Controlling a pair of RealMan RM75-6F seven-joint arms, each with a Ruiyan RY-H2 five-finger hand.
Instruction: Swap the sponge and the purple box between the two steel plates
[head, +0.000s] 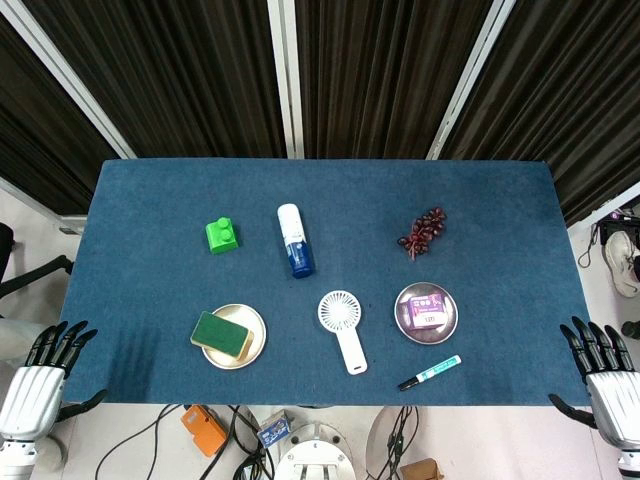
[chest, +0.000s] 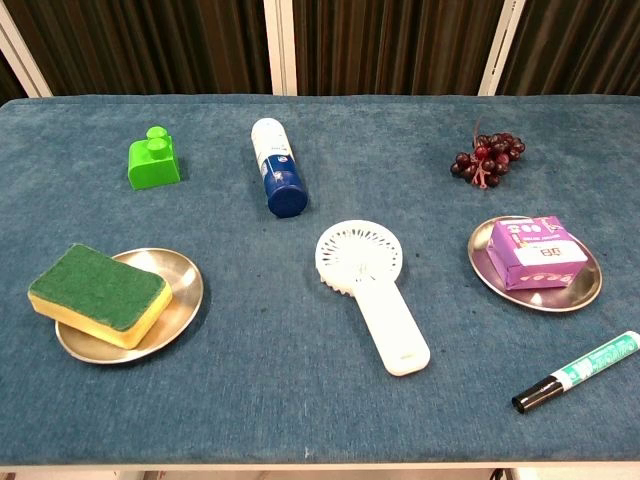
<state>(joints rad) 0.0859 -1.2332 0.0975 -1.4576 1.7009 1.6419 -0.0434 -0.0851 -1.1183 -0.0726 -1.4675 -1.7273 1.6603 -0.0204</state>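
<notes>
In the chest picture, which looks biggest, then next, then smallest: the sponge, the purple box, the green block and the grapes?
1. sponge, clearly biggest, though it is also nearest the camera.
2. purple box.
3. green block and grapes: they look about alike, so no ranking.

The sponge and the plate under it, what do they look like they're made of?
The sponge looks like soft yellow foam topped with a dark green, rough scouring layer: matte, with rounded edges. The plate beneath looks like polished metal, probably steel, judging by its pale sheen and reflective rim. Both materials are judged by appearance only.
</notes>
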